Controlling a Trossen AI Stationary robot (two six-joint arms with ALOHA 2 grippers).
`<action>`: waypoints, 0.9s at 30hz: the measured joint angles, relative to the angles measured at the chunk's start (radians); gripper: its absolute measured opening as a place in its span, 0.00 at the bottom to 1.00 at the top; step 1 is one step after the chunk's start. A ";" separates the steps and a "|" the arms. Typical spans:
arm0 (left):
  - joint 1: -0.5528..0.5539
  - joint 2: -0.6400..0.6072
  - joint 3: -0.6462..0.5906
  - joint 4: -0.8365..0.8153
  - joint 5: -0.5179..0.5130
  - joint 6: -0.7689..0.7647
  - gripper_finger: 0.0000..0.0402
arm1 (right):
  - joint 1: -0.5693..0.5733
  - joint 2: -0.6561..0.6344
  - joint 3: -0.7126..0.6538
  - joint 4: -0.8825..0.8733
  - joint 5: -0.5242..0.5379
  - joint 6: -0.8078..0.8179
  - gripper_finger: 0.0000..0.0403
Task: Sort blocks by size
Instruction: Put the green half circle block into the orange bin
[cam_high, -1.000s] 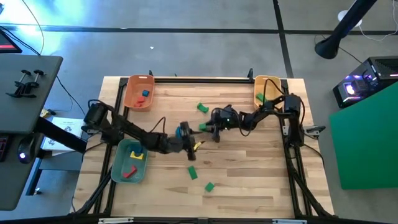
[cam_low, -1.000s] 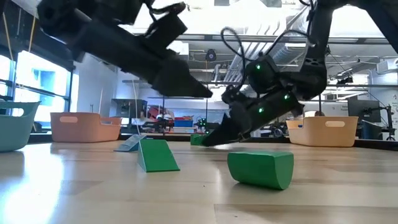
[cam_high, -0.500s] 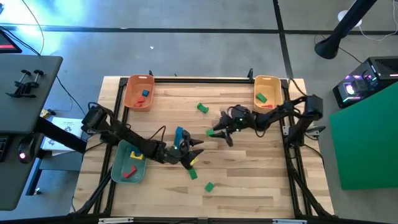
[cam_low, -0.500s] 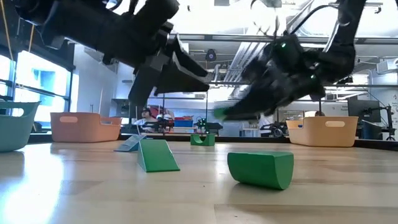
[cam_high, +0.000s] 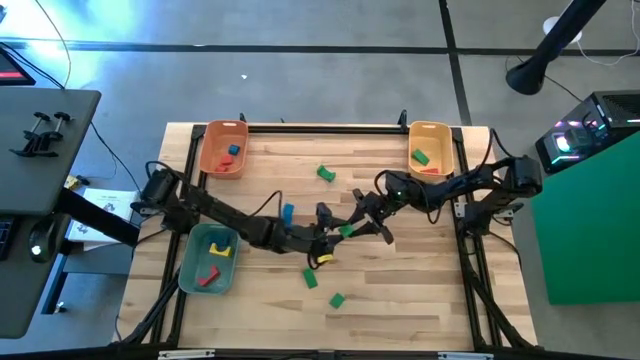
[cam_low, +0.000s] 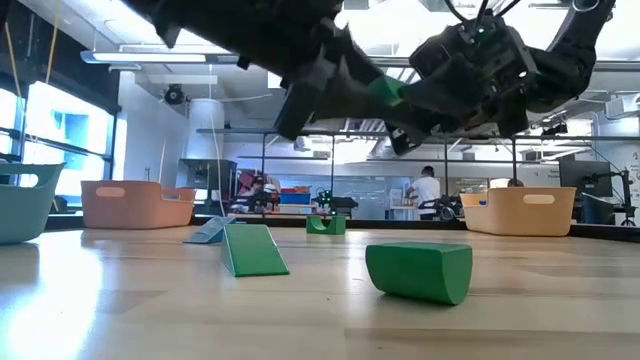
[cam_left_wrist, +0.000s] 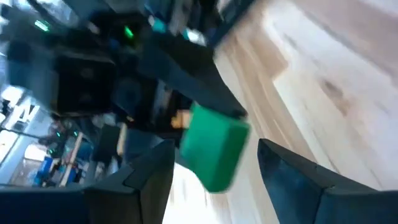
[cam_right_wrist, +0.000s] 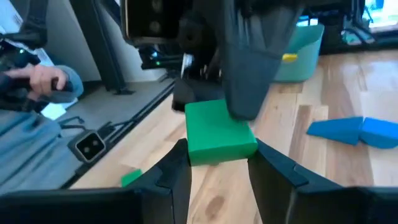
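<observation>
Blocks first, nearest the front edge: 2 green ones lie loose on the table (cam_high: 420, 290), a wedge (cam_low: 255, 250) and a rounded block (cam_low: 420, 272).

Mid-table, up in the air, the right gripper (cam_right_wrist: 217, 165) is clamped on the green cube (cam_right_wrist: 219, 132) you care about. The left gripper (cam_left_wrist: 217, 171) has its fingers spread on either side of that cube, and I can't see them pinching it. A yellow piece (cam_high: 322, 258) sits on the left arm near its gripper.

The cube looks like a light, rigid toy with smooth flat faces, so I'd guess it won't crush but could slip or twist. Take it square across the 2 free flat faces, not on a corner, and get a firm hold before the right side lets go.

At the far end, the orange tray (cam_high: 222, 132) and the tan tray (cam_high: 430, 128) each hold a few blocks.
</observation>
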 joint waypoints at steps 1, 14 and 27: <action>0.000 0.002 0.013 -0.039 -0.007 -0.003 0.55 | 0.003 -0.001 0.001 0.001 0.003 0.001 0.31; -0.008 0.072 0.069 -0.007 -0.065 0.019 0.40 | 0.013 -0.002 0.003 -0.008 0.060 0.019 0.31; -0.050 0.069 0.065 0.020 -0.096 -0.146 0.16 | 0.032 -0.002 0.006 -0.097 0.061 0.080 0.55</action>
